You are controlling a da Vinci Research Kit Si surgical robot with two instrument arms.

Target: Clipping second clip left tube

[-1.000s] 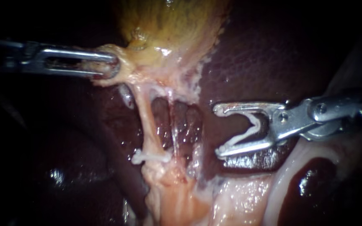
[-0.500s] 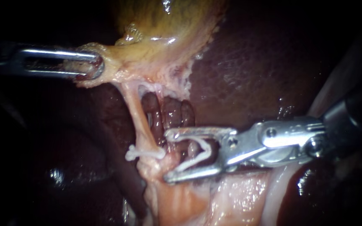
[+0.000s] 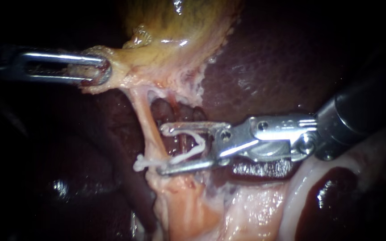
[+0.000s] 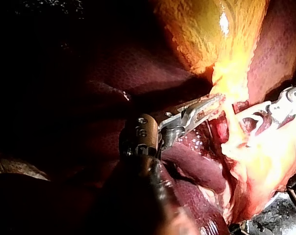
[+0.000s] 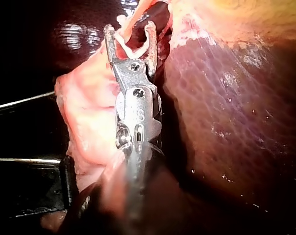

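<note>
A first clip sits on the left tube. The right instrument, jaws apart around a new clip, has its tips at the tube beside it; closing remains. The left instrument pinches the gallbladder.

We are seeing a mottled yellow-green gallbladder, a dark maroon liver, a pale pink tube, a white clip, a silvery right instrument
</note>
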